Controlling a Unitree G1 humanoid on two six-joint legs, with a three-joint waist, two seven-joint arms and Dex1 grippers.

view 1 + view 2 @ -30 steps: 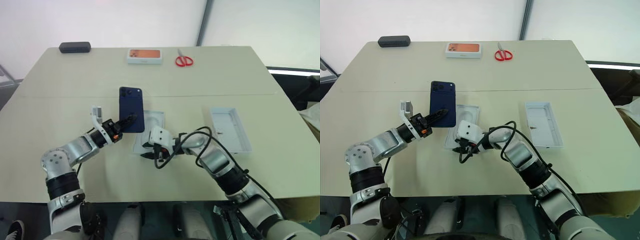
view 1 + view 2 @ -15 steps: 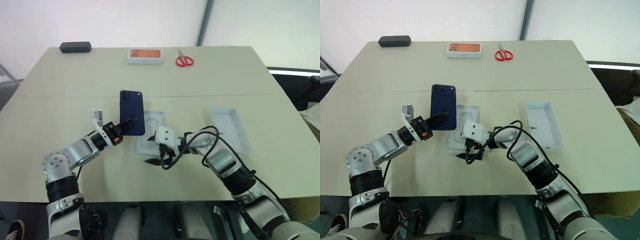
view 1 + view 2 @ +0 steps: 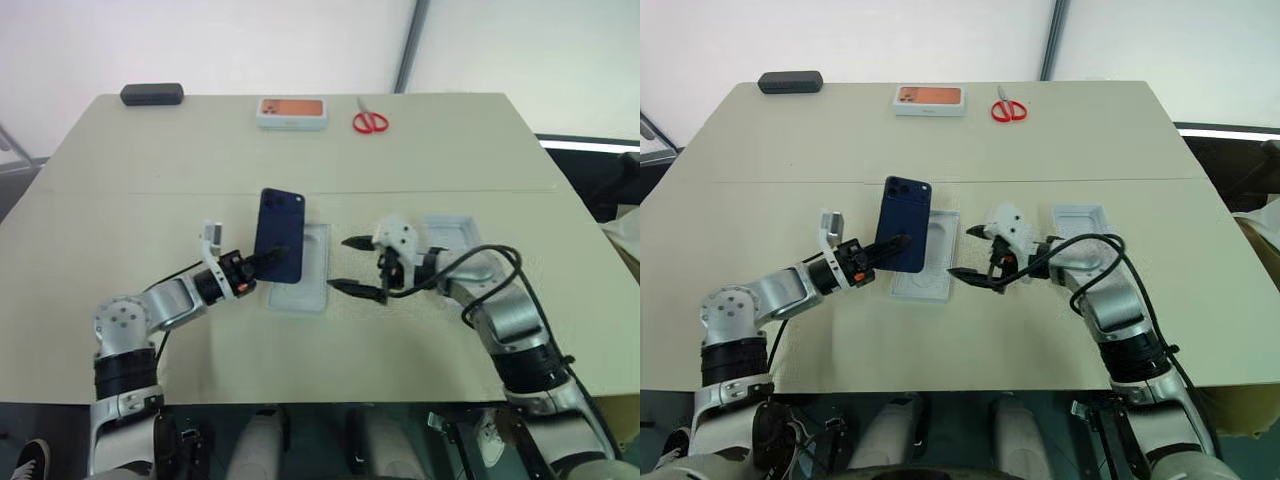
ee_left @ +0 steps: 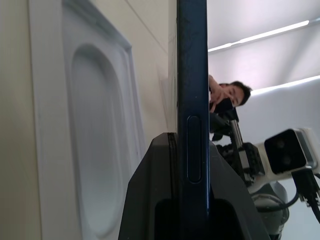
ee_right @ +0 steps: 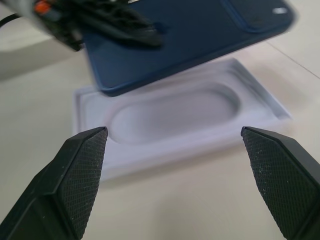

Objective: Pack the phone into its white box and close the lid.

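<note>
navy phone (image 3: 280,236) raised over white box (image 3: 303,268)

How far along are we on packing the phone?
Nothing is packed yet. In hand: the left gripper is shut on the phone, holding it lifted over the white box, which lies open on the table. The right gripper is open beside the box, holding nothing. Left: lay the phone in the box, then fetch the lid lying by the right arm and close it.
</note>
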